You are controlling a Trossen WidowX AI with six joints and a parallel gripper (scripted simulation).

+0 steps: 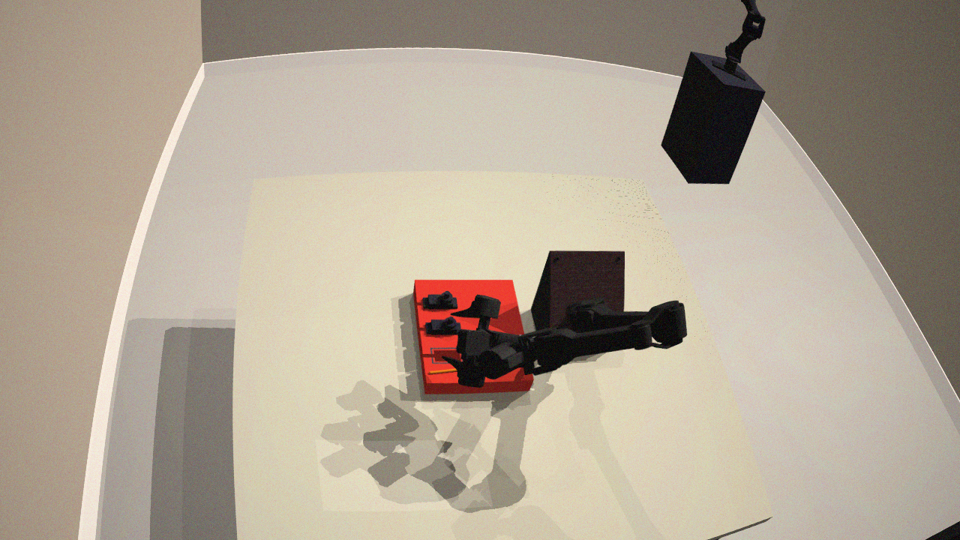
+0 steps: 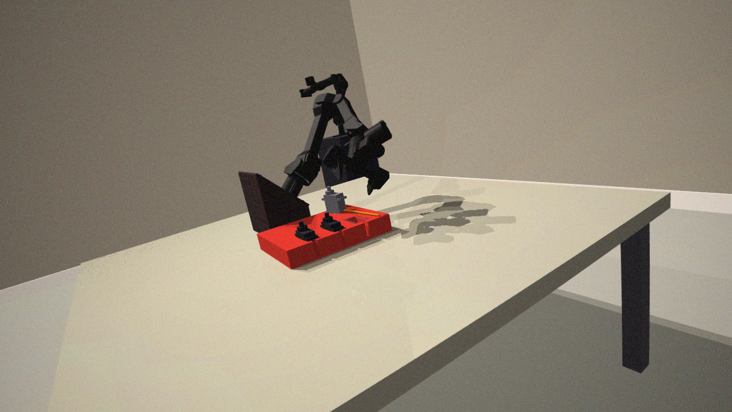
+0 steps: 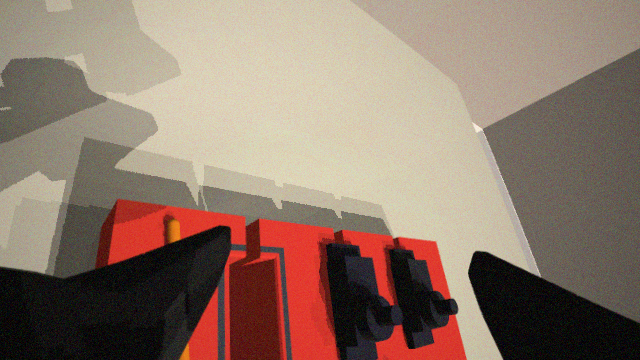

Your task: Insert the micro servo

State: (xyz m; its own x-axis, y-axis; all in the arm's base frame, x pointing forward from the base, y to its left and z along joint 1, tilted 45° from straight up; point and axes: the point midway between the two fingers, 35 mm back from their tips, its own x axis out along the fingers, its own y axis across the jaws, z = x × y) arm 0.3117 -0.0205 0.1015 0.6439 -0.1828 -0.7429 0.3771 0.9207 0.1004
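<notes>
Grey and probably hard plastic, the loose servo (image 2: 335,201) stands upright on the red deck (image 1: 463,287) (image 2: 276,243) (image 3: 306,270), at the side toward the arm's base, with its shaft up. In the top view the arm hides it. The orange cable (image 1: 441,371) (image 2: 362,210) (image 3: 173,231) lies on the deck beside the marked pocket (image 1: 444,356) (image 2: 353,220) (image 3: 254,310), which is not yet filled. The tool (image 1: 448,335) (image 2: 353,186) (image 3: 351,250) is wide open above the deck and holds nothing.

I judge that the servo is light and stiff, so a gentle, firm grip should be enough. Its smooth sides may slip a little, and a push from one finger could tip it over. The best hold is on two opposite flat faces of the body, with fingers above the ears, or not blocking under them, so these can come down flat on the deck. The shaft is small and is not a good handle. The cable is perhaps soft, or rather springy; it should not be pinched, and it must be guided to the notch in the deck's edge.
</notes>
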